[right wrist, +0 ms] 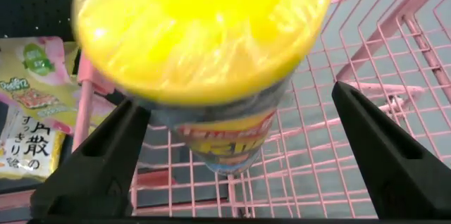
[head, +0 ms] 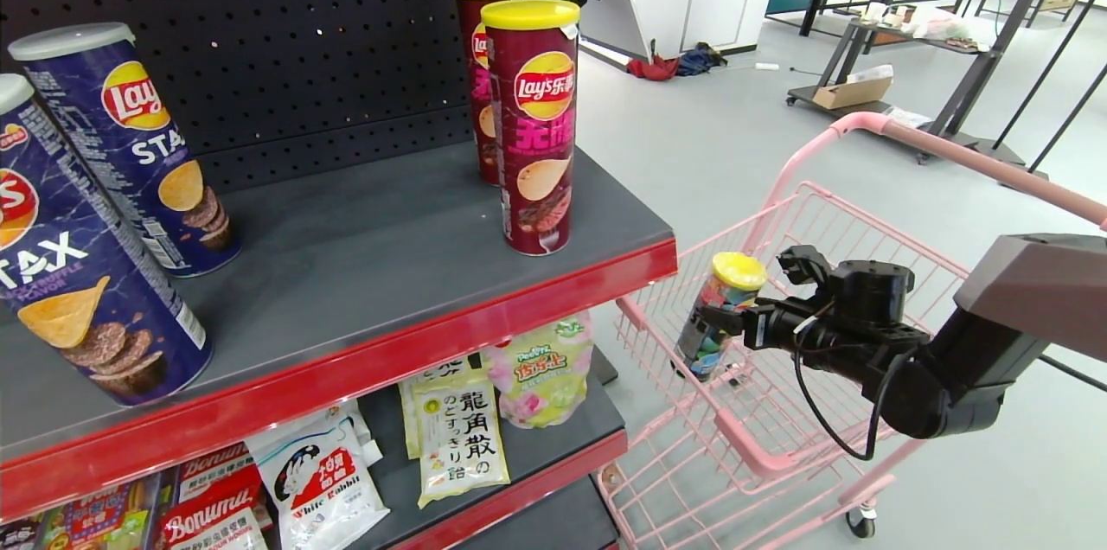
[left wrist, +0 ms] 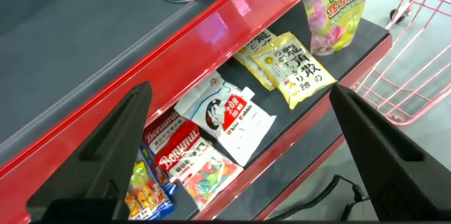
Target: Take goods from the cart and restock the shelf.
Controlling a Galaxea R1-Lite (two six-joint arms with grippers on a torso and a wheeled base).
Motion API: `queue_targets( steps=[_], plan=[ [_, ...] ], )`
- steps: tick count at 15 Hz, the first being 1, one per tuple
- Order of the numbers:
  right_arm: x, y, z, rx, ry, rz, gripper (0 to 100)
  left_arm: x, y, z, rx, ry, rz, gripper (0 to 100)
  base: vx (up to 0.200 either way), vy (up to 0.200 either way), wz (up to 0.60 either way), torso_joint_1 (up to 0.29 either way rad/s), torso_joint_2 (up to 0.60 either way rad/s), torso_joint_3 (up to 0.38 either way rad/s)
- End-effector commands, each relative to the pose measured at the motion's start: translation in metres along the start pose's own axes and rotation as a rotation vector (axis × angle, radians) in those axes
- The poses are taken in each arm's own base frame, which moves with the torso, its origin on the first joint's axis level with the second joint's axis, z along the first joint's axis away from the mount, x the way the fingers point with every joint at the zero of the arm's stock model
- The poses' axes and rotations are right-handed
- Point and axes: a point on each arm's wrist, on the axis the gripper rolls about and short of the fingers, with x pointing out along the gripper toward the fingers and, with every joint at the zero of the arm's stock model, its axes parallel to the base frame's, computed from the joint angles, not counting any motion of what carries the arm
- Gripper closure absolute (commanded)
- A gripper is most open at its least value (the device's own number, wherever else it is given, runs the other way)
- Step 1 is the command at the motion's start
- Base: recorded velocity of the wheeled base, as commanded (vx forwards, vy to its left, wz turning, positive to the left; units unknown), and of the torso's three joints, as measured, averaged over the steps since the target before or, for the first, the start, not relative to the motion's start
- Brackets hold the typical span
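At the open right gripper [head: 751, 292], yellow-lidded can [head: 705, 341].

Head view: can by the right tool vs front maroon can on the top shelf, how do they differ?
Pose: the cart can is tilted by the right tool; the maroon can stands upright.
Place: cart can inside the pink cart, maroon can on the top shelf near its front edge.
Look: cart can has a dark multicoloured wrap, maroon can a maroon one.
Both are tubes with yellow lids.
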Motion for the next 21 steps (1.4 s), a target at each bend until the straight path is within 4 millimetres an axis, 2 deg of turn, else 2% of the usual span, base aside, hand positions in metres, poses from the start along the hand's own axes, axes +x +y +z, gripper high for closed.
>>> queue_targets(
  steps=[1, 9, 12, 13, 16, 18, 19, 20, 21],
  plan=[
    [0.012, -0.004, -0.003, 0.015, -0.007, -0.001, 0, 0.000, 0.000, 0.000, 0.001, 0.000, 0.000, 0, 0.000, 0.000, 0.00, 0.000, 0.00, 0.000],
    [0.032, -0.002, 0.003, 0.030, -0.051, 0.018, 0, 0.000, 0.000, 0.000, 0.002, 0.002, 0.021, 0, 0.000, 0.000, 0.00, 0.000, 0.00, 0.000],
    [0.036, -0.003, -0.001, 0.032, -0.042, 0.016, 0, -0.001, 0.000, 0.000, 0.002, -0.002, 0.024, 0, 0.000, 0.000, 0.00, 0.000, 0.00, 0.000],
    [0.038, -0.004, -0.002, 0.031, -0.048, 0.015, 100, -0.001, 0.001, 0.000, 0.002, -0.003, 0.023, 0, 0.000, 0.000, 0.00, 0.000, 0.00, 0.000],
    [0.039, -0.001, -0.004, 0.024, -0.065, 0.022, 100, -0.001, 0.000, 0.000, 0.002, -0.003, 0.023, 0, 0.000, 0.000, 0.00, 0.000, 0.00, 0.000],
    [0.033, 0.002, 0.005, -0.003, -0.130, -0.005, 100, -0.001, 0.000, -0.001, 0.002, -0.003, 0.023, 0, 0.000, 0.000, 0.00, 0.000, 0.00, 0.000],
    [0.021, 0.006, 0.027, -0.020, -0.176, -0.014, 100, -0.001, 0.000, -0.002, 0.002, -0.003, 0.023, 0, 0.000, 0.000, 0.00, 0.000, 0.00, 0.000],
    [0.001, 0.014, 0.051, -0.030, -0.190, -0.014, 100, -0.001, 0.000, -0.003, 0.002, -0.003, 0.023, 0, 0.000, 0.000, 0.00, 0.000, 0.00, 0.000],
    [-0.012, 0.018, 0.064, -0.041, -0.199, -0.017, 100, -0.001, 0.000, -0.003, 0.002, -0.003, 0.023, 0, 0.000, 0.000, 0.00, 0.000, 0.00, 0.000]
  ],
)
